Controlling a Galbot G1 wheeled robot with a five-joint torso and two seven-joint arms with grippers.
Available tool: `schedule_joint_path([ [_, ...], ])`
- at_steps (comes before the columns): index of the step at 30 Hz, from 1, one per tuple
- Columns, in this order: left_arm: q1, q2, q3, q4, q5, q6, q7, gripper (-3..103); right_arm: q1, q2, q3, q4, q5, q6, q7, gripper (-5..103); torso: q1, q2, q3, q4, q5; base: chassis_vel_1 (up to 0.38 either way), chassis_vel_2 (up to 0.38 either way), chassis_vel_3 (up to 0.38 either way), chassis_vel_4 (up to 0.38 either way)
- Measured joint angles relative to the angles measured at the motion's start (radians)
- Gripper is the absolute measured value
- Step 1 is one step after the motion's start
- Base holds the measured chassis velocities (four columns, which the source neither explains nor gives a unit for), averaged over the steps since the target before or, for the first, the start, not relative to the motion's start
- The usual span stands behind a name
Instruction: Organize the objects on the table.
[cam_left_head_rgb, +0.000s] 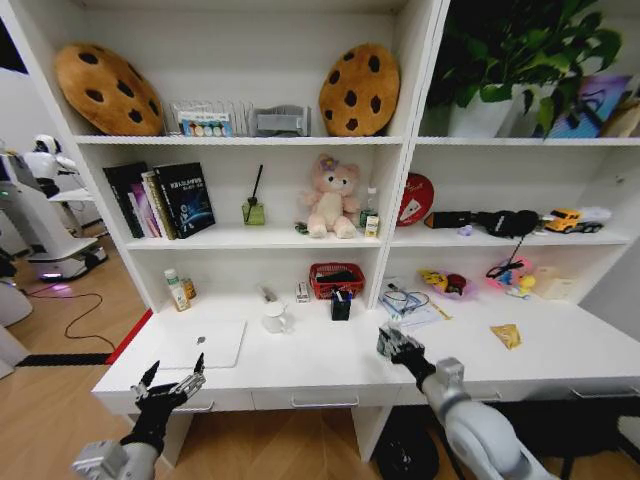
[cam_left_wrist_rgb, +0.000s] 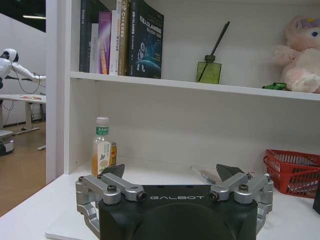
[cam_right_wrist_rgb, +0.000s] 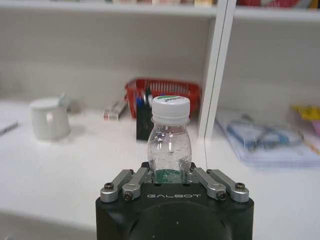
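Fingers (cam_right_wrist_rgb: 134, 183) of right gripper (cam_right_wrist_rgb: 167, 176) clamp clear bottle (cam_right_wrist_rgb: 169, 140) above table (cam_left_head_rgb: 330, 355)

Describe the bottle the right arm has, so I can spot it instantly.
Above the long white desk, near its front edge, the right gripper is shut on a small clear bottle. Unlike the taller green-capped juice bottle at the back left, it has a white cap and looks empty.

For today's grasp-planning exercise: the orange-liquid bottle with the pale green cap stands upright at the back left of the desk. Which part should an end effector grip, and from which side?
Grip the bottle around its labelled body, below the cap, coming level from the open desk front. It stands upright against the shelving's side panel, with a small jar close beside it, so those sides are crowded. The open left end effector already faces it.
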Motion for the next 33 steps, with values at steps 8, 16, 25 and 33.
schedule_joint_path([
  [8,0.000,0.000,0.000,0.000,0.000,0.000,0.000,100,-0.189,0.046,0.023,-0.088,-0.071,-0.025,-0.048,25,0.000,0.000,0.000,0.0010,-0.0001,0.000,0.000,0.000,0.000],
  [16,0.000,0.000,0.000,0.000,0.000,0.000,0.000,100,-0.127,0.112,-0.040,-0.409,-0.221,-0.019,-0.130,25,0.000,0.000,0.000,0.0007,0.0004,0.000,0.000,0.000,0.000],
  [25,0.000,0.000,0.000,0.000,0.000,0.000,0.000,100,0.011,0.196,-0.038,-0.713,-0.293,0.037,-0.194,25,0.000,0.000,0.000,0.0008,-0.0001,0.000,0.000,0.000,0.000],
  [33,0.000,0.000,0.000,0.000,0.000,0.000,0.000,100,0.084,0.192,-0.035,-0.789,-0.291,0.062,-0.200,25,0.000,0.000,0.000,0.0011,0.0000,-0.041,-0.043,0.040,0.044],
])
